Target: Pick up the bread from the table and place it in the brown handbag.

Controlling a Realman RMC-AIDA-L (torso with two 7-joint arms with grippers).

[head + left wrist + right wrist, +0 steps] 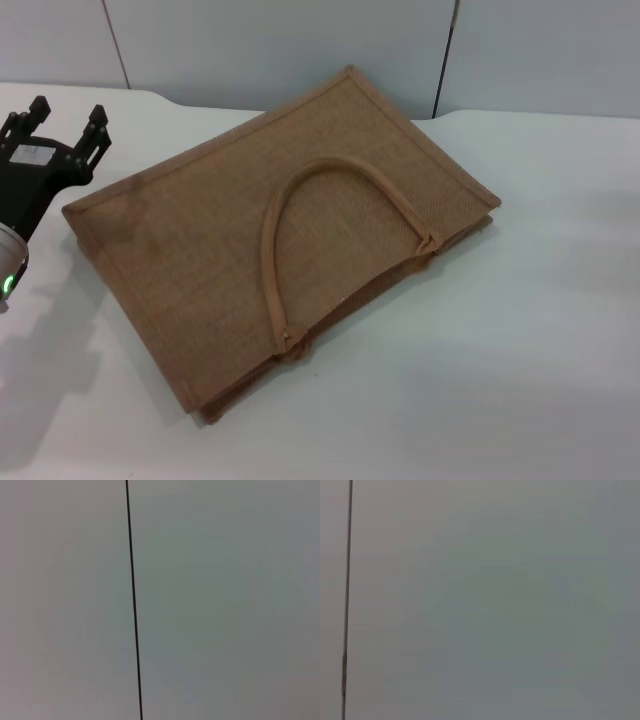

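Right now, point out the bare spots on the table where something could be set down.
The table is bare on the robot's right of the brown handbag, and in front of it along the near edge. The left side is crowded: the left tool, open, hangs beside the bag's left corner. No bread shows in any view.

Your left gripper (pixel 62 125) is matte black with blocky, notched fingers; behind it sits a pale grey wrist housing (small green light glowing).
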